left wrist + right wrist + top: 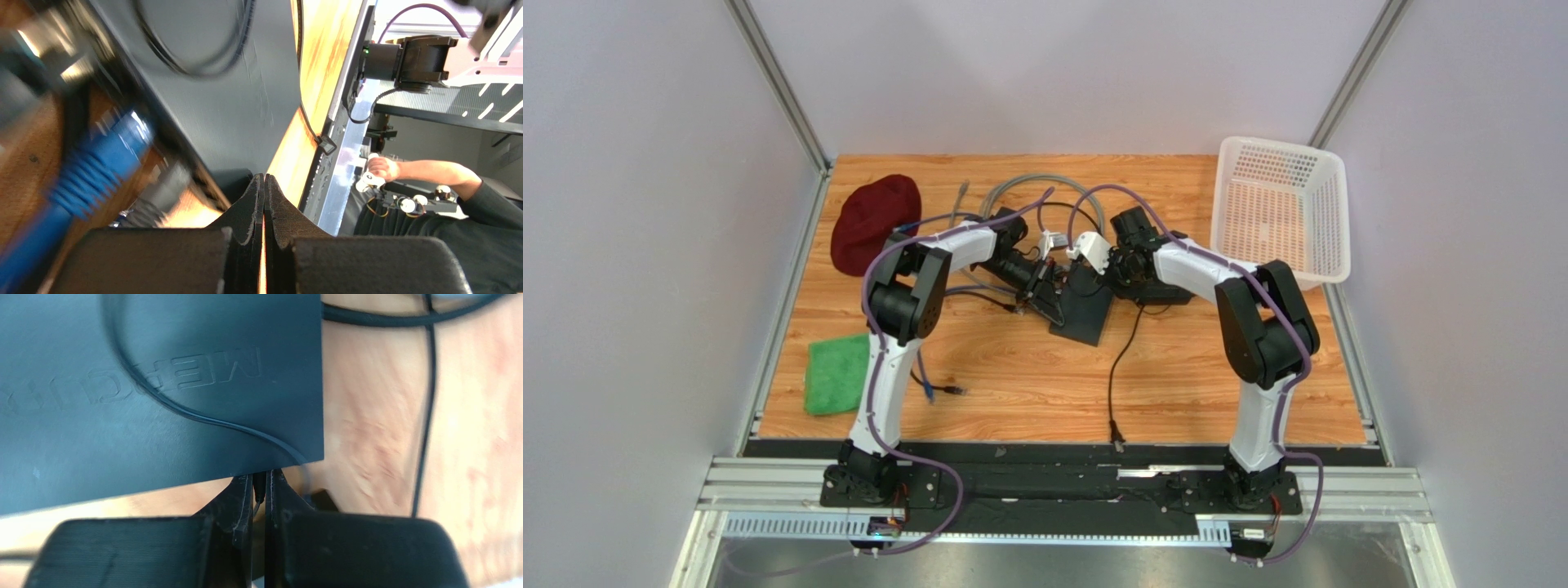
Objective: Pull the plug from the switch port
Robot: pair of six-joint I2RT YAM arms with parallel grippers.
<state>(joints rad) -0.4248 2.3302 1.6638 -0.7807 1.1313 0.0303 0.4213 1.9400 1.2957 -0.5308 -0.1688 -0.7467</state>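
The switch [1081,309] is a flat matte black box lying in the middle of the table. In the right wrist view the switch [159,386] shows embossed lettering, and a thin black cable [184,410] curves over its top. My right gripper [259,475] is shut on a small black plug [260,482] at the switch's near edge; it also shows in the top view [1100,272]. My left gripper [264,177] is shut and empty, with its tips over the switch top [233,92]; it also shows in the top view [1044,282]. A blurred blue cable plug [98,165] sits at the switch's edge.
A black power-adapter brick [1161,292] lies right of the switch. Grey cables [1038,196] loop behind it. A white basket [1280,208] stands at the back right. A maroon cloth [875,221] and a green cloth [837,374] lie at the left. A black cable [1116,392] runs to the front edge.
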